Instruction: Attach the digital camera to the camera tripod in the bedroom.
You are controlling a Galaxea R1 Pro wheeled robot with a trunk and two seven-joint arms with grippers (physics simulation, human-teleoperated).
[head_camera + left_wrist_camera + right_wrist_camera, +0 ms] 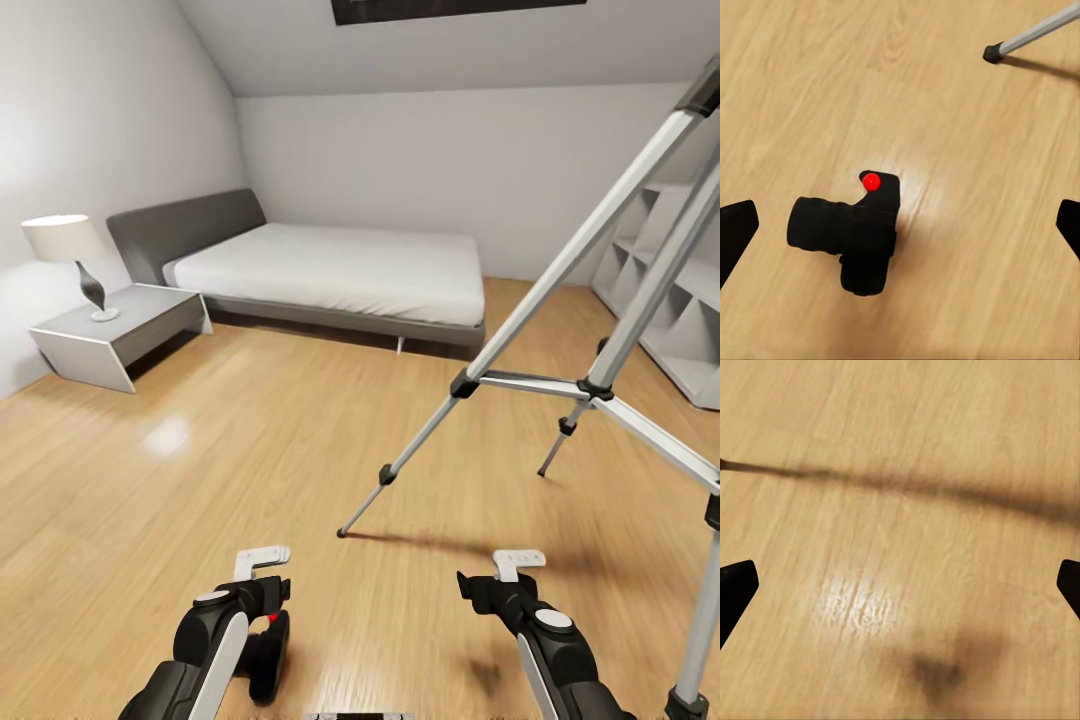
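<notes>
The digital camera [859, 240], black with a red dot on top, lies on the light wood floor straight under my left gripper [900, 232]. That gripper is open, and its fingers [735, 232] stand wide apart on either side of the camera without touching it. In the head view the camera [268, 655] peeks out beneath my left gripper [255, 600]. The camera tripod [590, 385] stands at the right on silver legs, with one foot [994, 52] close to the camera. My right gripper [500, 590] hangs open over bare floor crossed by the tripod's shadow [945, 491].
A low grey bed [340, 265] stands against the far wall. A grey nightstand [115, 330] with a lamp [70, 245] is at the left. White shelves [670, 290] line the right wall behind the tripod. Wood floor stretches between me and the bed.
</notes>
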